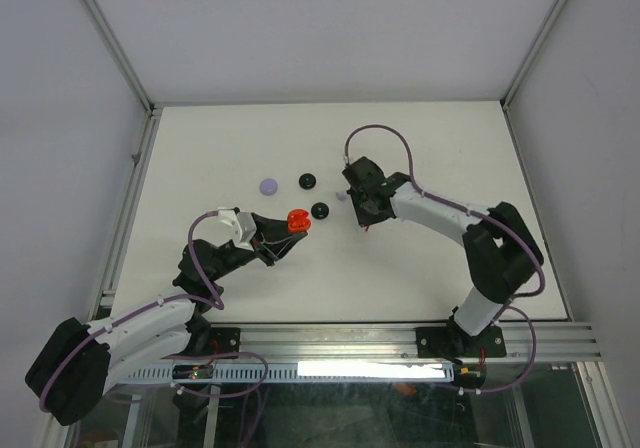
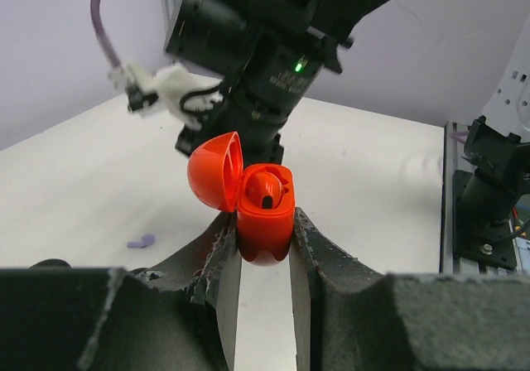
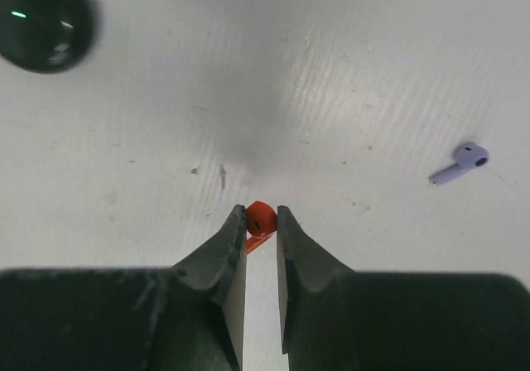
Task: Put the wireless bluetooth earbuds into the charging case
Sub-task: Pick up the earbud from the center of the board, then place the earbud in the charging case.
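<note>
My left gripper (image 1: 287, 234) is shut on an open red charging case (image 2: 267, 218), held above the table with its lid (image 2: 214, 171) swung left. A red earbud (image 2: 267, 190) with a dark hole appears to sit inside it. My right gripper (image 3: 261, 222) is shut on a red earbud (image 3: 261, 219), pinched at the fingertips just above the table. In the top view my right gripper (image 1: 366, 222) is to the right of the red case (image 1: 297, 220). A lilac earbud (image 3: 460, 163) lies loose on the table, also seen in the top view (image 1: 341, 197) and the left wrist view (image 2: 141, 241).
Two black round cases (image 1: 308, 180) (image 1: 320, 210) and a lilac round case (image 1: 268, 184) lie between the arms. One black case (image 3: 41, 19) shows at the top left of the right wrist view. The right arm (image 2: 265, 48) fills the background of the left wrist view.
</note>
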Controlling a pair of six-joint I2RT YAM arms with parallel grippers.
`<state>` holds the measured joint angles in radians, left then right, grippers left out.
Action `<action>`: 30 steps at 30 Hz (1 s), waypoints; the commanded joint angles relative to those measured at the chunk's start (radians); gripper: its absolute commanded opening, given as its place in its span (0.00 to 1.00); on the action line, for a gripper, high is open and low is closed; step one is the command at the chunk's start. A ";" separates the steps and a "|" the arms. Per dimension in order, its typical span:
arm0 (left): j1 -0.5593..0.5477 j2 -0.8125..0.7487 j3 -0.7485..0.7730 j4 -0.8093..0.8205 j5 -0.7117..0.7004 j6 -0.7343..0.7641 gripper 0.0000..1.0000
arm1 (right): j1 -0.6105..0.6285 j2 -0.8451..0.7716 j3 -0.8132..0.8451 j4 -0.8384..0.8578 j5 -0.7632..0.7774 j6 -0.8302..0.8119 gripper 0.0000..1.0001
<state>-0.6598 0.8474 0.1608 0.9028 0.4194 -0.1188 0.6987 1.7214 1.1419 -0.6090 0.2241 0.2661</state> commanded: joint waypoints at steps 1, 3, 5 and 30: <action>-0.001 0.010 0.011 0.093 -0.008 0.002 0.00 | 0.014 -0.231 0.023 0.065 -0.016 -0.042 0.11; -0.001 0.015 0.013 0.115 -0.007 -0.004 0.00 | 0.016 -0.306 0.020 0.093 -0.044 -0.060 0.11; -0.001 0.025 0.004 0.159 -0.017 -0.013 0.00 | 0.018 -0.381 0.000 0.153 -0.103 -0.082 0.11; -0.001 0.205 0.106 0.366 0.000 -0.218 0.00 | 0.094 -0.698 -0.171 0.766 -0.667 -0.231 0.10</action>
<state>-0.6598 1.0489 0.2146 1.2186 0.4171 -0.2890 0.7605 1.0351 0.9661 0.0185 -0.3241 0.0643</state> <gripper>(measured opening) 0.257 0.177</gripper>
